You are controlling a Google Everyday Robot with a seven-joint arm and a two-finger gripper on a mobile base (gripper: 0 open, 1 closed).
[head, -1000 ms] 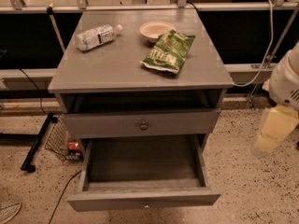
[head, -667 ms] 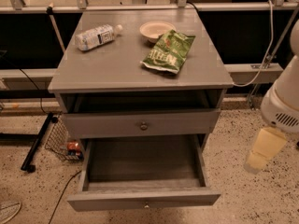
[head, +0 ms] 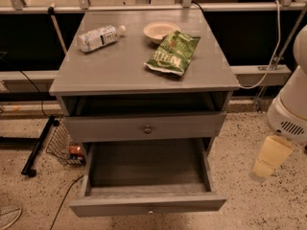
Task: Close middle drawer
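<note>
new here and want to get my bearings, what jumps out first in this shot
The middle drawer stands pulled far out of the grey cabinet, empty, low in the view. On the cabinet top lie a green snack bag, a bowl and a water bottle; the robot's gripper hangs at the right, clear of the drawer.

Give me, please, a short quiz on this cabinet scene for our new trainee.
1. True or false: the middle drawer stands pulled out, with nothing visible inside.
2. Where is the gripper? A) touching the drawer's front B) right of the cabinet, apart from it C) inside the drawer
3. Fill in: beside the bowl on the cabinet top lie a green chip bag and a plastic ____.
Key: 1 true; 2 B; 3 bottle.
</note>
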